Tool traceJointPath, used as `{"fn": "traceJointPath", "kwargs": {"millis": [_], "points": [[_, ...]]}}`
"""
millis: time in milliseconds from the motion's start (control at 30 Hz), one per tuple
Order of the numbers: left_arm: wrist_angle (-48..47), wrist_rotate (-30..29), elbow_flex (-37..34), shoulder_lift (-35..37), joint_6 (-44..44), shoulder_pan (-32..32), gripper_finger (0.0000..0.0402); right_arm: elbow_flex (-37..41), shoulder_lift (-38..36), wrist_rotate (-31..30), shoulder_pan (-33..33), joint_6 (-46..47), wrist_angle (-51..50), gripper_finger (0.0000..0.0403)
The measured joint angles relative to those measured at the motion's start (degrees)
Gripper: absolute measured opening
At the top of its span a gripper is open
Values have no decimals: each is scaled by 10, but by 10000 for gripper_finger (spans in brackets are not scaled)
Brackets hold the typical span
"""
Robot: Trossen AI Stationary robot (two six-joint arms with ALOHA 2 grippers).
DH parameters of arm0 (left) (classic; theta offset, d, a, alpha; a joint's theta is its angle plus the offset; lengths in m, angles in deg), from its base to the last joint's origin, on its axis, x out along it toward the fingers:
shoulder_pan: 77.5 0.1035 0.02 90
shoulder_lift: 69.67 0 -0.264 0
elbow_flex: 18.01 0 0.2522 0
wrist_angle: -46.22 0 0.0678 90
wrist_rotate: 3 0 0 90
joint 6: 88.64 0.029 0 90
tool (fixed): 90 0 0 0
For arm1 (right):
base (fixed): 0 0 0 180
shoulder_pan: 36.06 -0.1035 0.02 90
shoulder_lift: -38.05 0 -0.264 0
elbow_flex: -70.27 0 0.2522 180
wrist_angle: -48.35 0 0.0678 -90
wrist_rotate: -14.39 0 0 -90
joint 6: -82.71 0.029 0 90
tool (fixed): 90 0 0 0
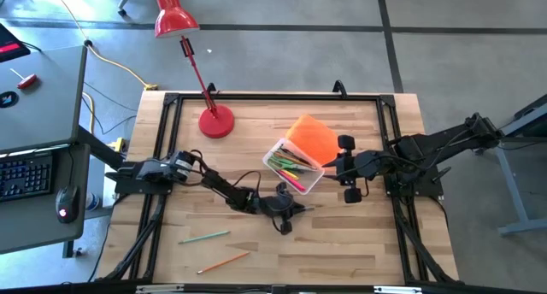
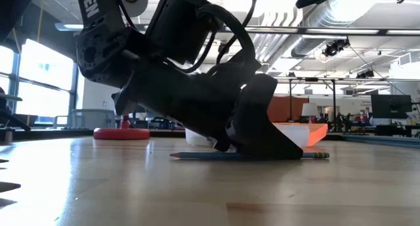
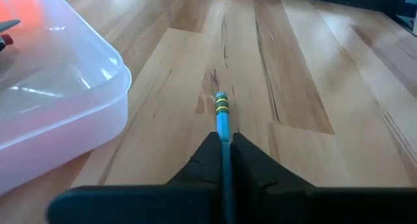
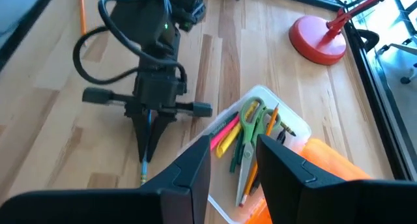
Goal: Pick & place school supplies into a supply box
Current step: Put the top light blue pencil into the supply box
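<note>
My left gripper is low over the table's middle, just near of the supply box, and shut on a blue pencil. The clear box holds green-handled scissors and several pens; its orange lid leans up at the far side. My right gripper hovers open beside the box's right end, holding nothing. A green pencil and an orange pencil lie flat on the table nearer the front left. My left gripper pinches the blue pencil between its two fingers, which lie along it. The banded eraser end sticks out ahead of the tips. The fingers come slanting down from the table's left. In the low view the pencil lies flat on the table.
A red desk lamp stands with its round base at the far left of the table and its head beyond the far edge. A black frame runs round the table's rim. Bare wood shows along the near and right sides.
</note>
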Motion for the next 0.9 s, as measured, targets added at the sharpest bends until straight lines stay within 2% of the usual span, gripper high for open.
{"fn": "traceJointPath", "kwargs": {"millis": [67, 267, 400, 567, 700, 800, 900], "points": [[1, -6, 0, 0, -4, -1, 32, 0, 0, 0, 0, 1, -2, 103], [44, -23, -2, 19, 8, -1, 32, 0, 0, 0, 0, 4, -15, 103], [30, -25, 8, 47, 29, -1, 48, 0, 0, 0, 0, 4, -28, 103], [4, -40, 13, 105, 81, 8, 39, 0, 0, 2, 0, 6, -29, 103], [-76, -30, 20, 151, 89, 29, 37, 0, 0, 6, 0, 6, -30, 103], [-161, -18, 30, 188, 135, 50, 44, 0, 0, 6, 0, 6, -31, 103], [-292, 17, 52, 210, 173, 83, 45, 0, 0, 6, 0, 4, -32, 103]]}}
